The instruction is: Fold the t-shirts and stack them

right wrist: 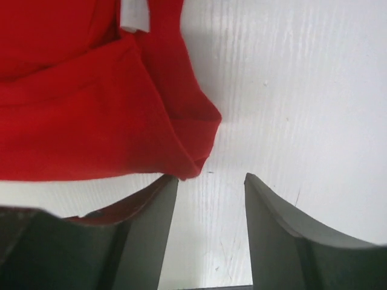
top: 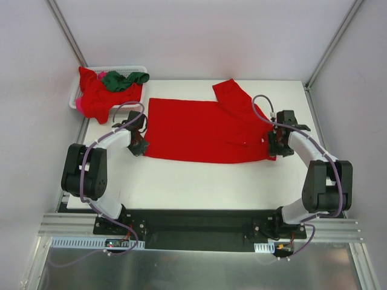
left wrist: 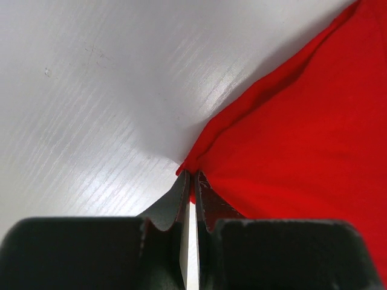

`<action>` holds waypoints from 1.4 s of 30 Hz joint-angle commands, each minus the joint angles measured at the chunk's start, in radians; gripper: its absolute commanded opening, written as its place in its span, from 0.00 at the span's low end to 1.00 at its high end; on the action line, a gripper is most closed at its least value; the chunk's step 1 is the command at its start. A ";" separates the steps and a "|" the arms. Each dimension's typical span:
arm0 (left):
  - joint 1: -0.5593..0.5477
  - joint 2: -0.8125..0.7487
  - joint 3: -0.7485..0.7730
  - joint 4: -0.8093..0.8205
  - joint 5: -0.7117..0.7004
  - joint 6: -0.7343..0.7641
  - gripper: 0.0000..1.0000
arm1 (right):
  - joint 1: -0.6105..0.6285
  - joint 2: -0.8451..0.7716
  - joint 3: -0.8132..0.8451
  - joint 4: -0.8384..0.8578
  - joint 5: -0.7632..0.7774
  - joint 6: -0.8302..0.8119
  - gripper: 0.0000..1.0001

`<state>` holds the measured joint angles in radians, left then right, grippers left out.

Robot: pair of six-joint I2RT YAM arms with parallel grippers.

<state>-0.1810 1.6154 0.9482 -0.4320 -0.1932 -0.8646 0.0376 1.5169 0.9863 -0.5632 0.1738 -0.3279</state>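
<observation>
Left hand (left wrist: pixel 192 180) pinching red t-shirt (top: pixel 199 130) corner, right hand (right wrist: pixel 211 181) spread wide — shirt's length running left-right

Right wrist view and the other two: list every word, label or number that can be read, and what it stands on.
None: no text can be read in any view.
The white tag on the red t-shirt shows no legible print.

Top cam overhead; wrist cams close, down on red t-shirt (top: pixel 205 130).
</observation>
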 commanded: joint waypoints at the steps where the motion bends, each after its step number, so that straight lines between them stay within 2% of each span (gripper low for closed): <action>1: 0.012 -0.029 0.015 -0.031 -0.020 0.032 0.00 | -0.013 -0.130 -0.014 -0.012 -0.153 0.032 0.59; 2: 0.012 -0.026 0.017 -0.031 -0.018 0.032 0.00 | -0.018 -0.151 -0.018 -0.014 -0.215 0.056 0.62; 4: 0.012 -0.019 0.023 -0.031 -0.014 0.032 0.00 | -0.030 -0.222 -0.041 -0.033 -0.264 0.128 0.64; 5: 0.012 -0.018 0.020 -0.031 -0.015 0.030 0.00 | -0.036 -0.248 -0.052 -0.046 -0.343 0.145 0.64; 6: 0.012 -0.022 0.018 -0.031 -0.017 0.027 0.00 | -0.035 -0.274 -0.063 -0.084 -0.344 0.170 0.64; 7: 0.012 -0.028 0.018 -0.033 -0.017 0.027 0.00 | -0.050 -0.294 -0.063 -0.113 -0.311 0.253 0.71; 8: 0.012 -0.031 0.015 -0.030 -0.021 0.027 0.00 | -0.062 -0.320 -0.067 -0.141 -0.245 0.310 0.74; 9: 0.012 -0.035 0.014 -0.030 -0.023 0.029 0.00 | -0.088 -0.322 -0.067 -0.212 -0.193 0.393 0.75; 11: 0.012 -0.043 0.012 -0.030 -0.028 0.033 0.00 | -0.131 -0.314 -0.106 -0.259 -0.203 0.609 0.77; 13: 0.012 -0.049 0.008 -0.030 -0.035 0.035 0.00 | -0.179 -0.342 -0.240 -0.158 -0.285 0.751 0.75; 14: 0.012 -0.051 0.006 -0.030 -0.037 0.035 0.00 | -0.186 -0.362 -0.291 -0.111 -0.322 0.923 0.75; 15: 0.014 -0.054 0.003 -0.031 -0.035 0.039 0.00 | -0.197 -0.401 -0.337 0.020 -0.347 0.996 0.74; 17: 0.012 -0.060 -0.005 -0.028 -0.037 0.041 0.00 | -0.197 -0.420 -0.403 0.101 -0.364 1.174 0.71; 19: 0.012 -0.064 -0.008 -0.031 -0.038 0.041 0.00 | -0.199 -0.422 -0.385 0.135 -0.340 1.225 0.67; 22: 0.014 -0.066 -0.011 -0.030 -0.038 0.036 0.00 | -0.209 -0.451 -0.345 0.138 -0.210 1.331 0.63; 24: 0.012 -0.066 -0.011 -0.030 -0.038 0.032 0.00 | -0.231 -0.462 -0.348 0.160 -0.182 1.422 0.55; 25: 0.012 -0.065 -0.009 -0.030 -0.038 0.030 0.00 | -0.245 -0.455 -0.351 0.161 -0.148 1.444 0.51; 31: 0.012 -0.060 -0.003 -0.030 -0.046 0.021 0.00 | -0.347 -0.400 -0.386 0.177 -0.165 1.491 0.42; 42: 0.012 -0.060 -0.003 -0.030 -0.055 0.016 0.00 | -0.355 -0.255 -0.396 0.175 -0.359 1.485 0.40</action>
<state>-0.1810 1.5806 0.9482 -0.4328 -0.1970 -0.8459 -0.3149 1.2125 0.5938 -0.3779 -0.1024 1.1294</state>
